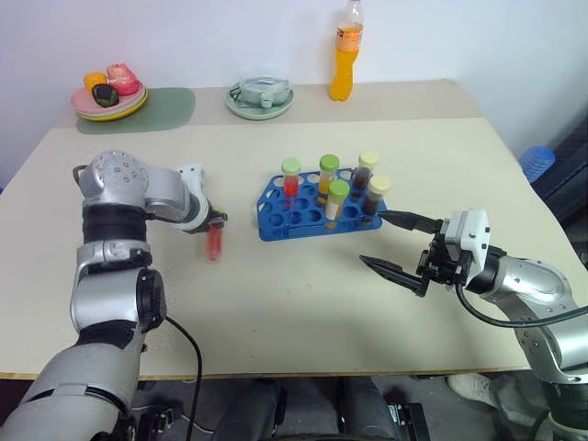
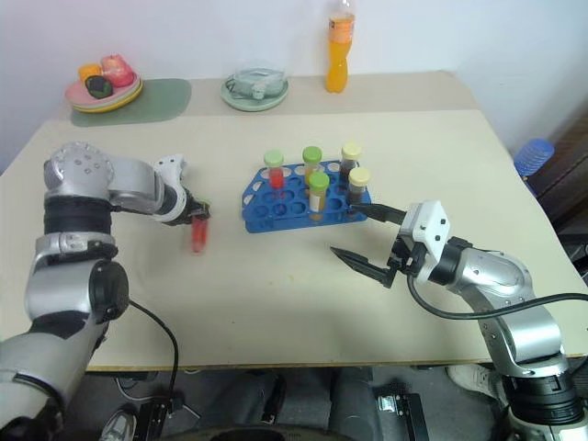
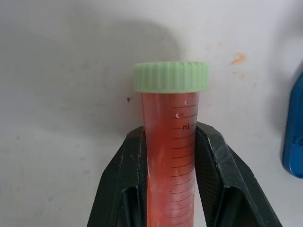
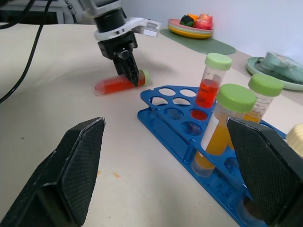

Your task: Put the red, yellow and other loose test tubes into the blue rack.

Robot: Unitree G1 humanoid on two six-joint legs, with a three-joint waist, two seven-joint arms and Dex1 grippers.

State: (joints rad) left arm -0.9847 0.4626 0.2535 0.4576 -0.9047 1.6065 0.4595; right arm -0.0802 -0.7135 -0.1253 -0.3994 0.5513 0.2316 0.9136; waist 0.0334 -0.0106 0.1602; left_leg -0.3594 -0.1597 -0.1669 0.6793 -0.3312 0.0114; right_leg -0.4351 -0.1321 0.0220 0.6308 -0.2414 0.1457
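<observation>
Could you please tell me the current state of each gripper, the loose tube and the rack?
left gripper: shut on the red tube.
red tube: lying on the table, cap on, clamped near the cap.
right gripper: open, empty, beside the rack.
blue rack: holds five upright capped tubes; several holes free.

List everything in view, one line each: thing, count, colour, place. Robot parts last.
Table: one, beige, under everything.
Blue rack: one, bright blue, table centre.
Tubes in the rack: five; red, orange and yellow with green caps, two dark with cream caps; upright.
Loose red tube: one, pale green cap, lying on the table left of the rack.
Orange bottle: one, far edge.
Pale green dish: one, far edge, something grey inside.
Stacked plates: pink and yellow, with food, far left on a green mat.
Left gripper: one, black, shut on the loose red tube.
Right gripper: one, black, open, right of the rack.
</observation>
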